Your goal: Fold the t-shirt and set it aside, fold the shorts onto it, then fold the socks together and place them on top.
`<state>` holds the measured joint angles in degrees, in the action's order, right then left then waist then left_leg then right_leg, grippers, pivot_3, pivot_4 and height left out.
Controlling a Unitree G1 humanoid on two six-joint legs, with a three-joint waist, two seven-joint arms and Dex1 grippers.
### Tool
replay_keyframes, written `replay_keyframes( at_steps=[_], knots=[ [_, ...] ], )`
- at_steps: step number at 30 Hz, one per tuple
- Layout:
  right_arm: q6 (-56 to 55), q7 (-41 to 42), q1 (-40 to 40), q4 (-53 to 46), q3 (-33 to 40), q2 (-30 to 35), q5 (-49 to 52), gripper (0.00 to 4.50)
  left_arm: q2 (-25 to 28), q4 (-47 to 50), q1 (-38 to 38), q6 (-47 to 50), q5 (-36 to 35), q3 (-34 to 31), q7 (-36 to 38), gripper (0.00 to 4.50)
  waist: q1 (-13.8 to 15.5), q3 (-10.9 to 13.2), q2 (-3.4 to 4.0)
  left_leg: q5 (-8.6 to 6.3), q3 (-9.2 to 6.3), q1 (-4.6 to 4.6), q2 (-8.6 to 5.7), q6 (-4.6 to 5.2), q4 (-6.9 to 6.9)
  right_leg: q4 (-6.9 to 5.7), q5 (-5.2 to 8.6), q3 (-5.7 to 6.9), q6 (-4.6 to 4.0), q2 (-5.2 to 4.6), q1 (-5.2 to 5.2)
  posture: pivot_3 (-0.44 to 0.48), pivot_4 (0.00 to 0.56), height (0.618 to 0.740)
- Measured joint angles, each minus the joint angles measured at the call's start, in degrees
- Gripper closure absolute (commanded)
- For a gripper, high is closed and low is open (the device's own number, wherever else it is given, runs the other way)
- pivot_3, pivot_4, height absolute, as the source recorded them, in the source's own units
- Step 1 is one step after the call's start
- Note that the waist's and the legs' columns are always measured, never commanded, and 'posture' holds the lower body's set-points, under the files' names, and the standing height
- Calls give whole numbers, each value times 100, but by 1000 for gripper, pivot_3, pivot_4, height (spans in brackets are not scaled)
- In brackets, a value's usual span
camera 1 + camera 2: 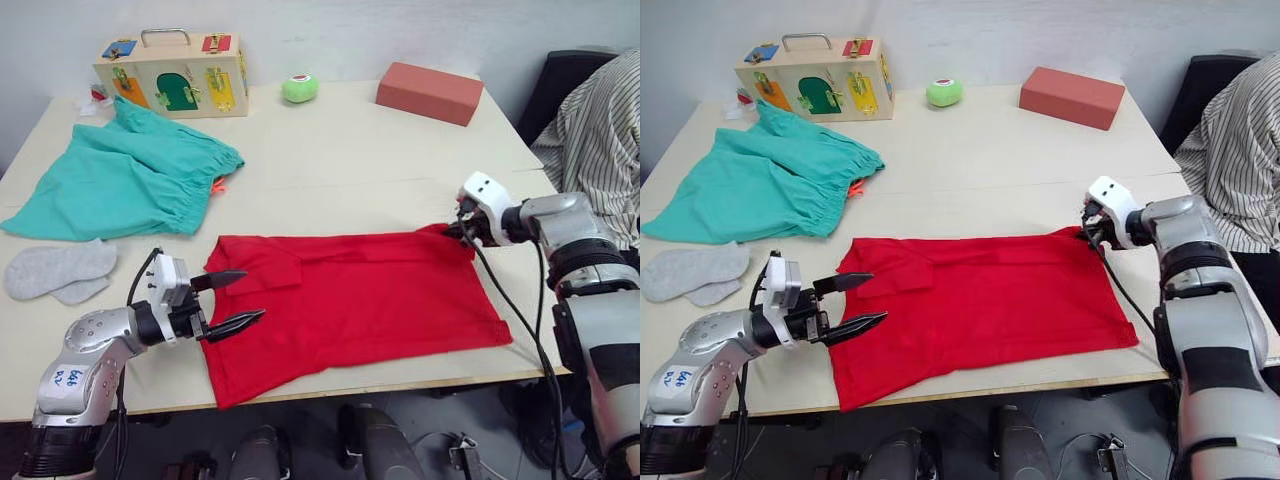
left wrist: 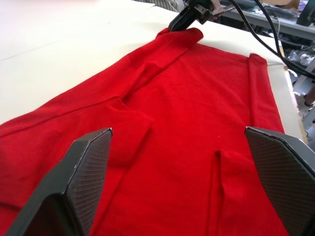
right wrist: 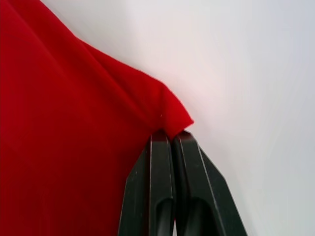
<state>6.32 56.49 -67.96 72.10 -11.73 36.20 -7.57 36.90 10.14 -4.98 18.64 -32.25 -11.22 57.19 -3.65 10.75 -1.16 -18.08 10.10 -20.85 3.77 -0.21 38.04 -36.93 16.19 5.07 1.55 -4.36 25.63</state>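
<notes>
**Fingers: right pinching shirt corner, left spread over it**

Fingers on your right gripper point(image 3: 171, 135) are clamping a far corner of the t-shirt point(image 1: 350, 300); your left gripper point(image 1: 243, 298) is hovering spread and empty over the shirt's left end. The shirt is lying partly folded, lengthwise, along the near edge of the surface point(image 1: 340, 150). You are looking at an early stage: shirt fold unfinished, not set aside. The shorts point(image 1: 125, 180) are lying unfolded at far left, the socks point(image 1: 58, 270) sitting flat just beside them, both untouched.
</notes>
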Motion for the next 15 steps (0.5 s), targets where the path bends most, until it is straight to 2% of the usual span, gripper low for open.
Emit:
replay_keyframes(
  at_steps=[5,10,13,15],
  knots=[
    [-483,-888,-100,212,106,-387,-112,4458,-28,-48,-117,-59,11,-1,-63,0,-6,0,0,6,0,-22,0,-1,0,-2,0,0,0,1,18,0,150,740],
    [-947,-1224,-138,267,267,-587,-178,4458,-28,-176,-94,-101,16,-77,-143,0,-11,0,1,9,0,-29,0,1,0,-2,0,1,0,1,24,0,150,740],
    [-1008,-993,-172,266,370,-562,-157,3872,55,-229,-116,-81,6,-196,-149,0,-10,0,1,10,0,-28,0,2,0,-2,0,1,0,1,24,0,150,740],
    [-990,-779,-171,265,457,-467,-148,3286,170,-253,-160,101,-79,-236,-110,0,-9,1,1,10,0,-29,-1,3,0,-2,0,1,1,1,24,0,150,740]
  ],
)
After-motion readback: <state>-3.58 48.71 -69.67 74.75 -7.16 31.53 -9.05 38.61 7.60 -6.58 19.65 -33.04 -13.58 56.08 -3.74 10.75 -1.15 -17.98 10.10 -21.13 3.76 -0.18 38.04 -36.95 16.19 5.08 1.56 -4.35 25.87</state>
